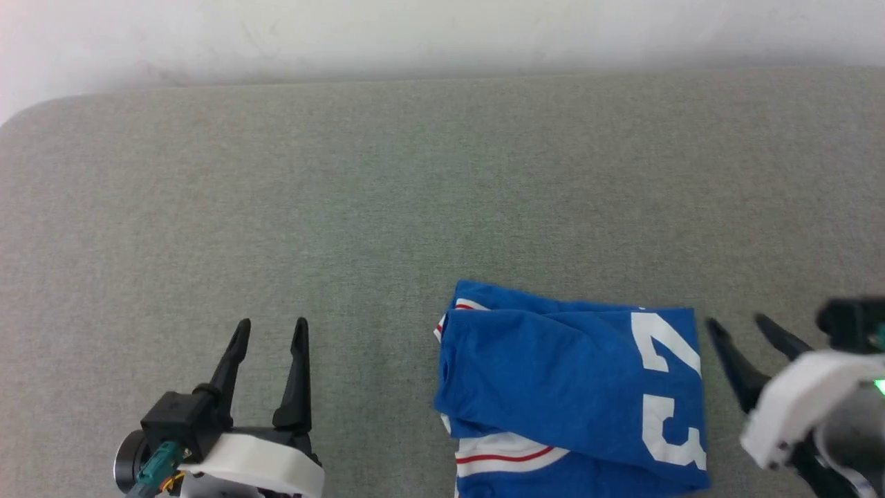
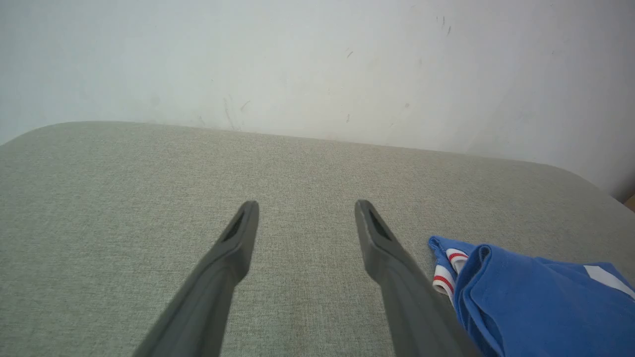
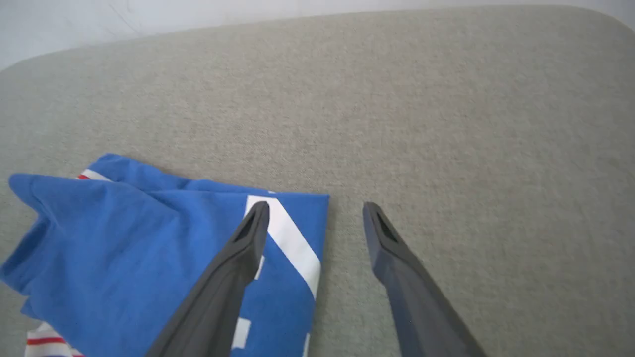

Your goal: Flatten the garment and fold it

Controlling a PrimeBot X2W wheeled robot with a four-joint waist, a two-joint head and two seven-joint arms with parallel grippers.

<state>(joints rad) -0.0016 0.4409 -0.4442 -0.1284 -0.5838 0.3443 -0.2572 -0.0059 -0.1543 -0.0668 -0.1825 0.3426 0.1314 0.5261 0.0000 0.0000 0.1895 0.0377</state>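
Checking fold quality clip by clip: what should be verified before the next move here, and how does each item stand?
1. Left gripper open, holding nothing: ok.
2. Right gripper open, no cloth between its fingers: ok.
3. Bright blue soft-fabric T-shirt folded into a compact stack: ok.
4. Fold lying flat: not ok; its left edge bulges and a white red-striped sleeve pokes out.
5. T-shirt's near edge: cannot tell, cut off by the head view.

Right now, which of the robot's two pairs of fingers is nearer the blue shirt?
The right fingers, open at the numbered edge of the garment; the left fingers stand farther off.
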